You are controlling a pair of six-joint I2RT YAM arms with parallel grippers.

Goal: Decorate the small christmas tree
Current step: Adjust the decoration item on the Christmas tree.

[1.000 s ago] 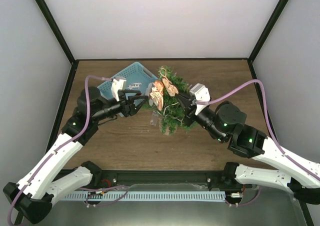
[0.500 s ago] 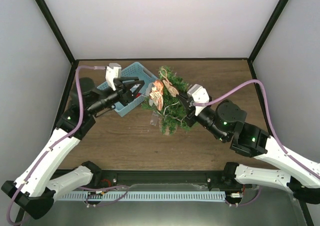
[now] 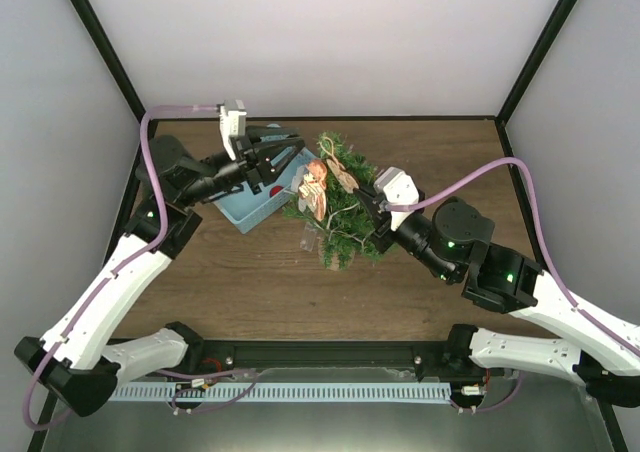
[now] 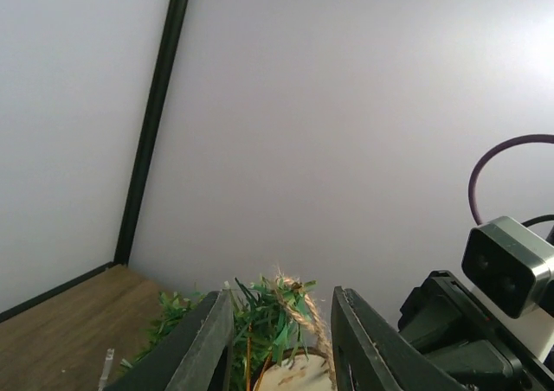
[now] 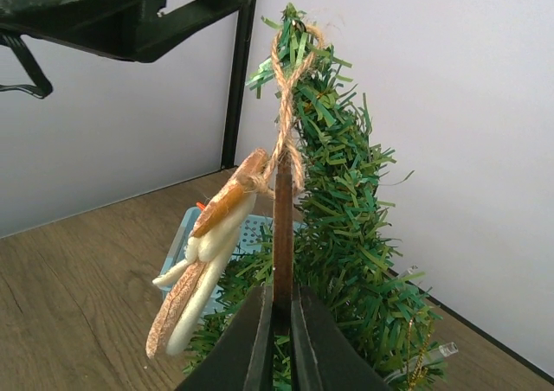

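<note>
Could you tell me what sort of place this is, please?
Probably a lab robot cell, not a home: bare white walls in a black frame, a wooden table, with the left arm and right arm bolted at its edge.

- White walls (image 3: 320, 32) are closing in three sides.
- Black posts (image 3: 106, 50) are running up the corners.
- A brown wooden table (image 3: 250, 282) is sitting under even light.

The left hand (image 3: 291, 162) covers the far part of the light-blue plastic basket (image 3: 247, 207) beside the small green fir tree (image 3: 345, 227), hiding much of its inside. In the left wrist view the bottom edge cuts off the pale ornament (image 4: 294, 375) under the tree top. The right hand (image 5: 279, 303) clamps a thin brown flat piece (image 5: 282, 235) before the tree, seen edge-on; what it is I cannot tell.
</note>
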